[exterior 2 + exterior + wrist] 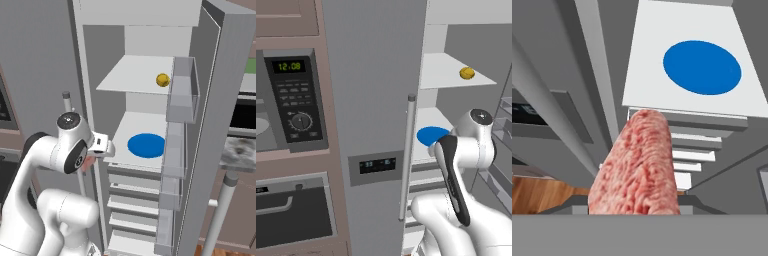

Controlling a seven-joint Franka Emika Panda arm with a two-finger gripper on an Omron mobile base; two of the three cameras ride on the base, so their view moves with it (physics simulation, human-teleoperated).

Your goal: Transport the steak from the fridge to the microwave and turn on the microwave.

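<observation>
Now the gripper (90,159) is clamped on the steak (637,167), holding it outside the open fridge (210,125), just in front of the shelf with the blue plate (146,145). A yellow ball (162,80) sits on the shelf above. Left of the fridge door, the microwave (293,100) shows its green clock over the dial.
</observation>
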